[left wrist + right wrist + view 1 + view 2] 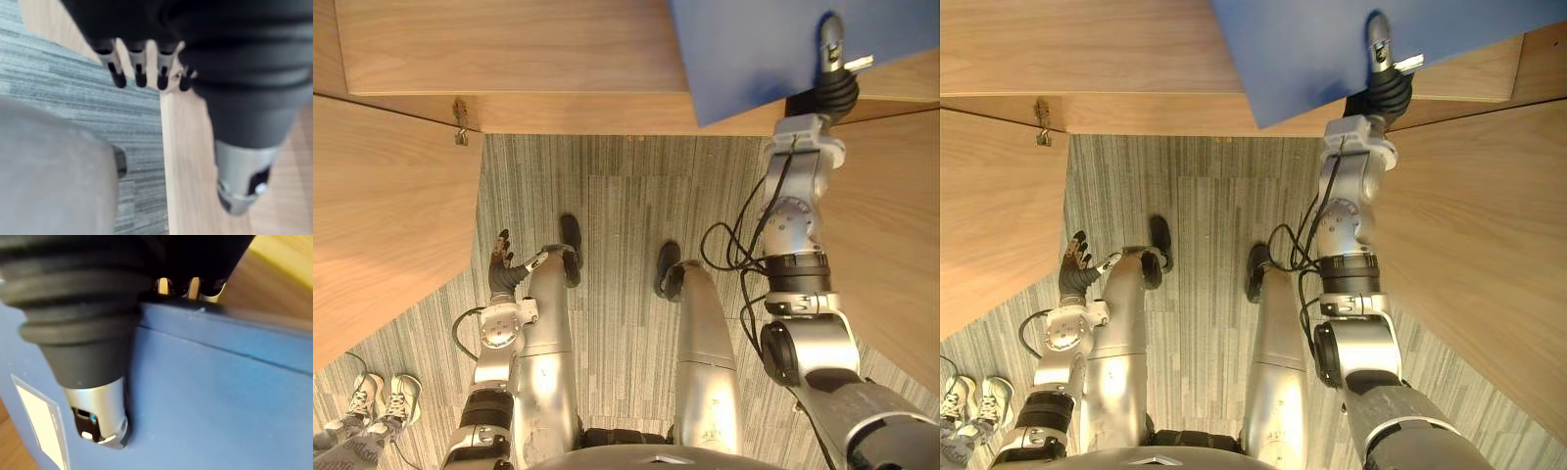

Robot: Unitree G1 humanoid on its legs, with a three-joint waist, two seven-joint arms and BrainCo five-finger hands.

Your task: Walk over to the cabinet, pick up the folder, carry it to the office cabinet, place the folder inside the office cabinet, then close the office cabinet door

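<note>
The right hand [836,86] is clamped on the blue folder [754,49], thumb flat on its face and fingers [165,285] curled behind its edge, wooden cabinet [509,49] just past them, while the left hand [501,264] hangs with fingers loosely apart, carpet [617,215] beyond their tips

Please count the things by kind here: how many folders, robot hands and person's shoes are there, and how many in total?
Folders: 1, the blue folder.
Robot hands: 2, the left hand and the right hand, which pinches the folder.
Shoes: 2, a person's pale shoes.
Total: 5.
</note>
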